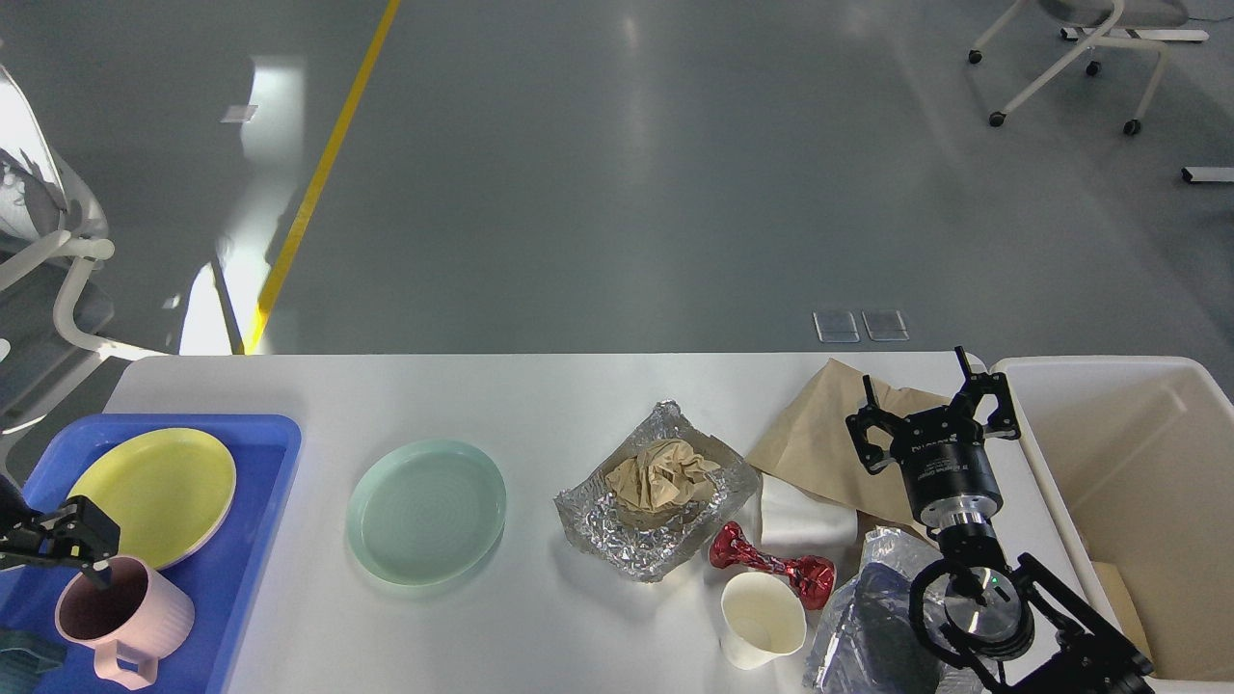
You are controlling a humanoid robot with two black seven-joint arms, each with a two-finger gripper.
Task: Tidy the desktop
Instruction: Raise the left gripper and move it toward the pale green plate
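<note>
Brightness: I see a bright, evenly lit scene under overhead light.
Glare: pale streaks shine on the grey floor; the bench has a soft sheen.
Sparkle: the foil tray glints in small highlights.
Shadows: soft, short, close under the green plate and paper cup.
Focus: sharp throughout, no motion blur.

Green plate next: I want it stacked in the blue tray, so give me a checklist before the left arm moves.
1. Left gripper free of the pink mug: cannot tell, fingers sit at its rim.
2. Pink mug upright in the blue tray: ok.
3. Green plate bare and unobstructed on the desktop: ok.
4. Tray space: not ok for flat placing; yellow plate and mug fill it, so stack.
5. Right gripper out of the way, open, over brown paper: ok.
</note>
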